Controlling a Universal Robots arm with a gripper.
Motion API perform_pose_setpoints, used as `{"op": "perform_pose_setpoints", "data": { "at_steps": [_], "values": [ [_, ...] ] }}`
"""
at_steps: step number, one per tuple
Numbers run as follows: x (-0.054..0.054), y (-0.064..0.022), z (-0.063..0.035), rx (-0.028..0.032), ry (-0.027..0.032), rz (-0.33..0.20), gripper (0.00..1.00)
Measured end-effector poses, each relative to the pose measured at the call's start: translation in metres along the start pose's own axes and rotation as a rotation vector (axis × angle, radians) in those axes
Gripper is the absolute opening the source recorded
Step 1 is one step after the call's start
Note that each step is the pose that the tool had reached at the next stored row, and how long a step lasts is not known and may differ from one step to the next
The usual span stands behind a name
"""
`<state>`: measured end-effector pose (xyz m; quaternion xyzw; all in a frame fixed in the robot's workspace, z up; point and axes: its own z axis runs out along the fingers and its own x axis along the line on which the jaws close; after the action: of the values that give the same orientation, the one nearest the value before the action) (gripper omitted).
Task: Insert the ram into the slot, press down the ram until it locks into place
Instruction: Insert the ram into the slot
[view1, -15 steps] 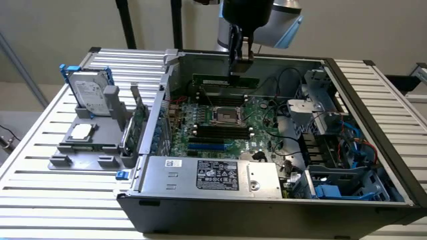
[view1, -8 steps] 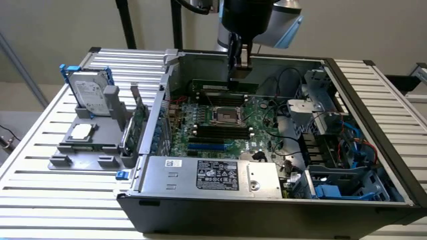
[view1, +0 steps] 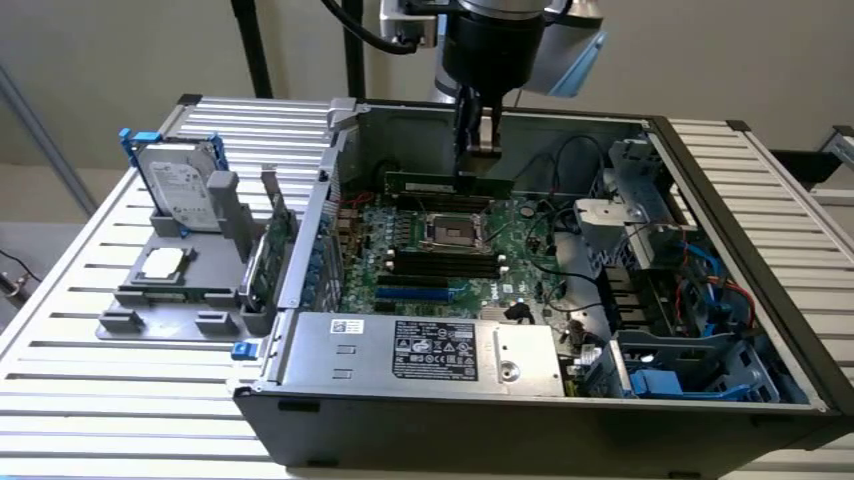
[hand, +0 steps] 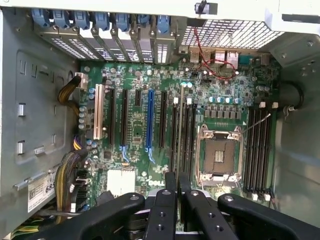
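Pincer (view1: 478, 152) in the exterior view hangs inside the open case (view1: 747, 250), clamped narrow on the ram (view1: 434, 186), which lies level beyond the socket (view1: 447, 232). The wrist view shows the ram edge-on (hand: 180, 130) ahead of the fingers (hand: 171, 182), along the black slots (hand: 192, 135) beside the socket; whether they touch I cannot tell.

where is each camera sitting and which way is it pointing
Exterior view: off the arm, raised, looking down at an angle into the open case; the arm and gripper hang in from above, shut on the ram.
Wrist view: on the wrist, looking down past the fingers onto the motherboard.
Shared: the motherboard and the processor socket.
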<state>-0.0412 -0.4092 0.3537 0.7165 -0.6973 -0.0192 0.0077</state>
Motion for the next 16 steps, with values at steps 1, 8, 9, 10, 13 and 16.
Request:
{"op": "perform_pose_setpoints", "data": {
  "at_steps": [1, 8, 9, 10, 13, 16],
  "values": [
    [0.0, -0.0001, 0.0018, 0.0001, 0.0, 0.0, 0.13],
    [0.003, -0.0005, 0.0144, 0.0001, 0.0, 0.0, 0.13],
    [0.003, -0.0005, 0.0162, 0.0001, 0.0001, 0.0, 0.13],
    [0.003, -0.0006, 0.018, 0.0001, 0.0001, 0.0, 0.13],
    [0.004, -0.0008, 0.0235, 0.0002, 0.0, 0.0, 0.13],
    [0.004, -0.001, 0.0289, 0.0001, 0.0, 0.0, 0.13]
  ]
}}
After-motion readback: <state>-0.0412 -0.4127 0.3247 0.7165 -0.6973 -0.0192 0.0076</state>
